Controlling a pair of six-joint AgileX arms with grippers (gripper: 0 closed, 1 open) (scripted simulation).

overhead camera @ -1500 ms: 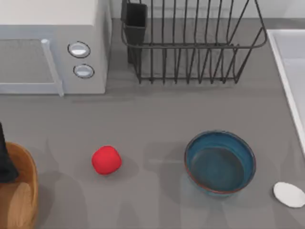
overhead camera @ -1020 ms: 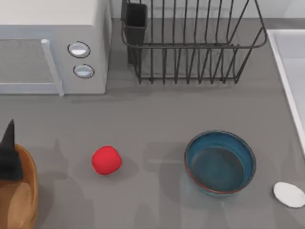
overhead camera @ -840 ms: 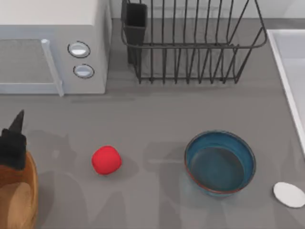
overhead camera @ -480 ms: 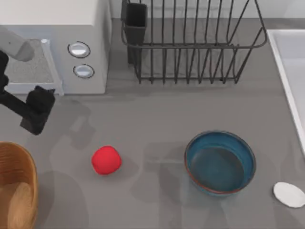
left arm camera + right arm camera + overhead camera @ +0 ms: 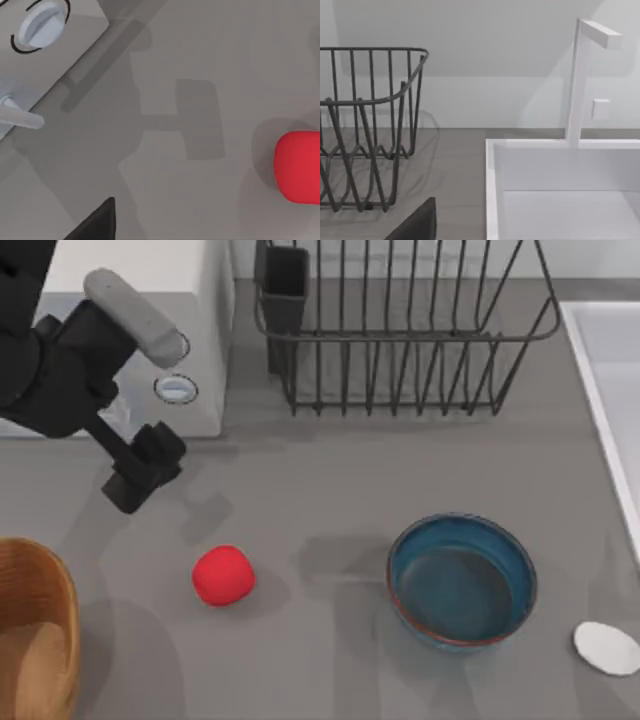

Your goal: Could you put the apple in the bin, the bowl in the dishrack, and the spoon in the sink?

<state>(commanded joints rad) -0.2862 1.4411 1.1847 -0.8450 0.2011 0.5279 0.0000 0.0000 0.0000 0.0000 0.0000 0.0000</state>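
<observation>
Left hand (image 5: pixel 140 475) hovers over the counter (image 5: pixel 320 480) near the microwave (image 5: pixel 110 340); can't tell open or closed. Apple (image 5: pixel 223 575) sits free, between bin (image 5: pixel 40 640) and bowl (image 5: pixel 461 581). Probably light, rigid, smooth; grip across its middle.

I can't find any words, numbers, brand names or signs to read in these pictures. The microwave (image 5: pixel 150 330) has two round knobs (image 5: pixel 176 389), but they are plain, with no marks on them. The dishrack (image 5: pixel 400 330) and the sink (image 5: pixel 560 190) are plain too, with no labels.
</observation>
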